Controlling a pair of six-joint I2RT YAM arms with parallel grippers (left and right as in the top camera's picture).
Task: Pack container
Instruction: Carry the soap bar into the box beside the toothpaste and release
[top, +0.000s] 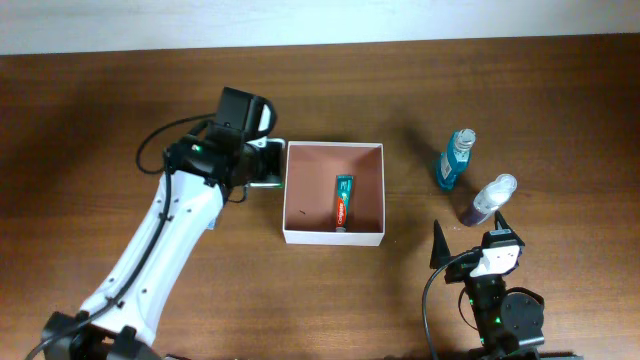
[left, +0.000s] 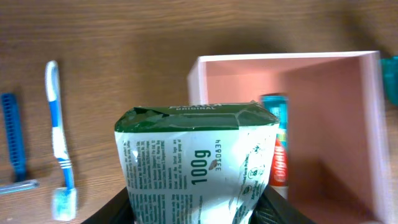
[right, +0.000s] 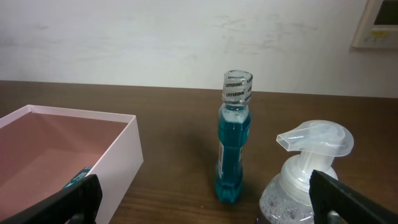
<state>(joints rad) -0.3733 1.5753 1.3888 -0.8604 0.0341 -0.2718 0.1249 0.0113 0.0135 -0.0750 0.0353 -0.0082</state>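
Observation:
The container (top: 334, 238) is a square box with white walls and a pinkish inside, at the table's middle. A green-and-red toothpaste tube (top: 343, 200) lies in it. My left gripper (top: 262, 166) hovers at the container's left wall, shut on a green-and-white pouch (left: 199, 162) marked 100g. The left wrist view shows the container's wall (left: 198, 68) and the tube (left: 277, 146) beyond the pouch. My right gripper (top: 470, 245) is open and empty, raised near the front edge. It faces a blue mouthwash bottle (right: 233, 143) and a clear foam pump bottle (right: 305, 180).
A blue-and-white toothbrush (left: 60, 143) and a blue razor-like stick (left: 13, 137) lie on the wood left of the container. The mouthwash bottle (top: 455, 160) and the pump bottle (top: 487, 200) stand right of the container. The container's white wall (right: 121, 158) shows left in the right wrist view.

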